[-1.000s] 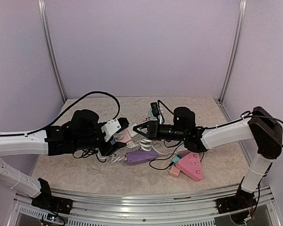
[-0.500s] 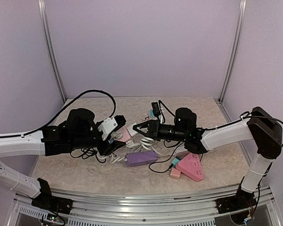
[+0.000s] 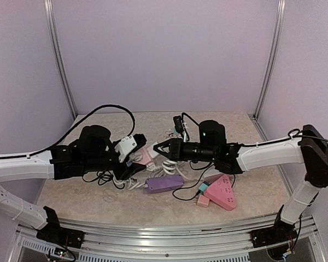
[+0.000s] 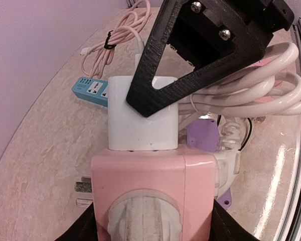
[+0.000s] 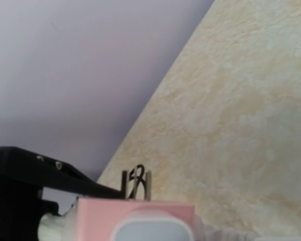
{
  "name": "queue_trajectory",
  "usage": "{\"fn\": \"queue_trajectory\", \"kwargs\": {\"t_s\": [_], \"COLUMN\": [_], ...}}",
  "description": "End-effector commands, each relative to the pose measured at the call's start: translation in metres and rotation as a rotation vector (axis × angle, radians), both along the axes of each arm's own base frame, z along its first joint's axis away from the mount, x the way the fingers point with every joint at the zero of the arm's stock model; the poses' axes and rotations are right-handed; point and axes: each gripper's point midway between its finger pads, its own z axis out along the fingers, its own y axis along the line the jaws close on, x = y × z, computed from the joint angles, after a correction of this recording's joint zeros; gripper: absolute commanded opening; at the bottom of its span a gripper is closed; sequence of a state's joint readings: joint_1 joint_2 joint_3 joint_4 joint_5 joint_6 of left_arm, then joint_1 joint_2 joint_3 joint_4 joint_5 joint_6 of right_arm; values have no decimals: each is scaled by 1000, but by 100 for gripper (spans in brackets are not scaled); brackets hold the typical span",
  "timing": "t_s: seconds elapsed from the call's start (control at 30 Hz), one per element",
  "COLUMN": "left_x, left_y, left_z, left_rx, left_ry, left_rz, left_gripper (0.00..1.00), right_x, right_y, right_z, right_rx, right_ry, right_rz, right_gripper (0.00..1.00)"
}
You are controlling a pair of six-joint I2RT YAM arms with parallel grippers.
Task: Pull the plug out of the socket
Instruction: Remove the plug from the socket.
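Left gripper (image 3: 135,162) is clamped on the pink socket (image 4: 153,196), with the white plug (image 4: 140,113) still seated in its far end. Right gripper (image 3: 159,153) straddles that plug, can't tell if it's squeezing. So nothing's pulled, the whole yank is left.

The plug (image 4: 143,118) sits in the socket (image 4: 153,186) — a flat power strip (image 3: 164,183) lies just in front of them. A triangular strip (image 3: 221,192) lies farther right, a small strip (image 4: 93,90) behind.
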State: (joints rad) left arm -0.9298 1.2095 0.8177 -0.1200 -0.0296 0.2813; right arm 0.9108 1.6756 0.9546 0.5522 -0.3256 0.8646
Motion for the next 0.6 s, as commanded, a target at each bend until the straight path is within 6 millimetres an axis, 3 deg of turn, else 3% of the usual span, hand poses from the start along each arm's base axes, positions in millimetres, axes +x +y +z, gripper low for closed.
{"fn": "queue_trajectory", "kwargs": {"t_s": [0.0, 0.57], "left_x": [10, -10], "left_y": [-20, -21], "left_z": [86, 110], "left_rx": [-257, -377], "left_ry": [-116, -80], "left_rz": [-24, -91], "left_gripper": [9, 4], "right_x": [1, 2], "right_y": [-6, -11], "right_z": [8, 10], "right_rx": [-79, 100], "right_ry": [-109, 41], "right_rz": [-32, 51], "right_gripper": [0, 0]}}
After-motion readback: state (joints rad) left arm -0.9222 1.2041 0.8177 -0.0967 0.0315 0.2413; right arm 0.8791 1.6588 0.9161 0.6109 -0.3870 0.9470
